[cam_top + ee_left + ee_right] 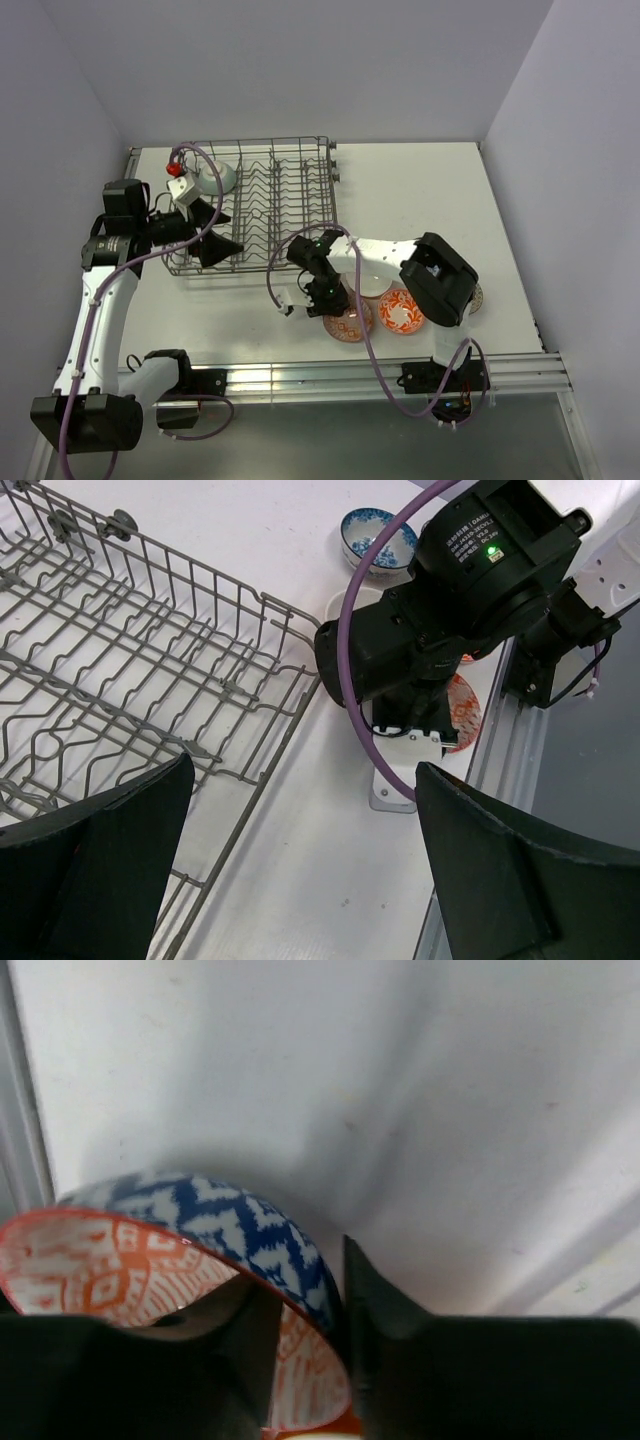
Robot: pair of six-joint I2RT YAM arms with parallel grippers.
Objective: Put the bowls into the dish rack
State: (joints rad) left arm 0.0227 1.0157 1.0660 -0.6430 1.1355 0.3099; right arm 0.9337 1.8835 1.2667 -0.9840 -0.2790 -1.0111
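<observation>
The dish rack (270, 200) (130, 660) stands at the back left with a pale green bowl (215, 178) in its far left corner. My left gripper (215, 232) (305, 770) hangs open over the rack's near left part, holding nothing. My right gripper (335, 305) (310, 1280) is down at a red-orange patterned bowl (348, 322) (230, 1215). One finger is inside the rim and the other presses its blue zigzag outside. A second red-orange bowl (402, 312) sits right beside it. A blue-white bowl (378, 542) shows behind the right arm.
A white bowl (375, 284) lies partly under the right arm, and a speckled bowl's edge (477, 297) peeks out beyond the right arm's elbow. The right arm's purple cable (275, 275) loops between rack and bowls. The table's metal rail (330, 378) runs along the near edge.
</observation>
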